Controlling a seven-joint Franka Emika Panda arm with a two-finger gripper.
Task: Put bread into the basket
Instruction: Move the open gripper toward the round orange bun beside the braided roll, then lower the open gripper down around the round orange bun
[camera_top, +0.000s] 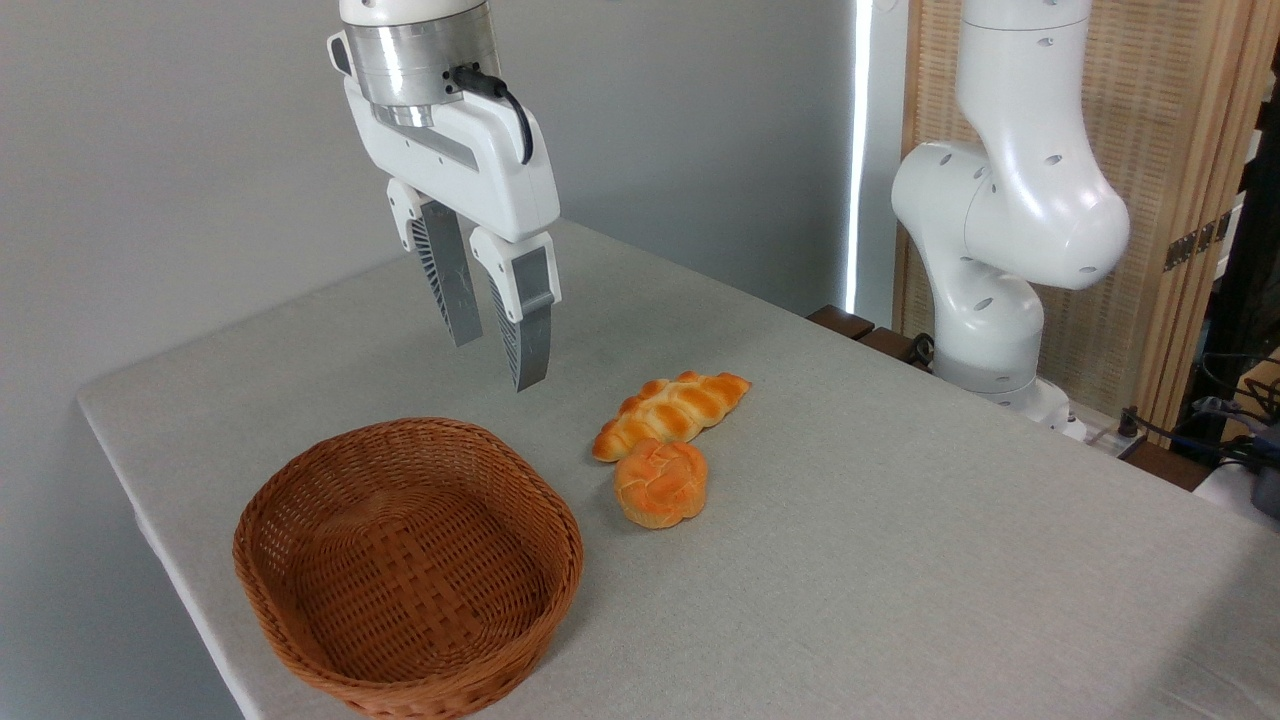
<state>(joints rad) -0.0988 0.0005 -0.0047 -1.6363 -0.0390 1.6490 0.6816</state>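
- Tool (498, 362): hung in the air above the table, fingers pointing down, set fully apart with clear space between them and nothing held.
- Bread (661, 483): the small round knotted bun, orange-golden, lay on the bare table (900, 560), untouched.
- Bearing, bread from tool: the bun sat to the right of the tool and nearer the camera, and well below the fingertips. The tool stood over the strip of table between the far rim of the basket and the two pieces of bread, not over the bun itself.
- Basket (410, 570): oval, reddish-brown wicker, empty, to the left of the bun and apart from it; a band of cloth showed between them. The tool was above and behind its far edge.
- Braided loaf (672, 413): the longer piece lay just behind the bun, its near end touching or all but touching it; its long axis ran from lower left to upper right.
- Bun shape: near round, so no long axis to favour.
- Judgement: the approach called for a shift right and toward the camera, then a descent. The loaf crowded the far side, so a finger dropped there might nudge it.
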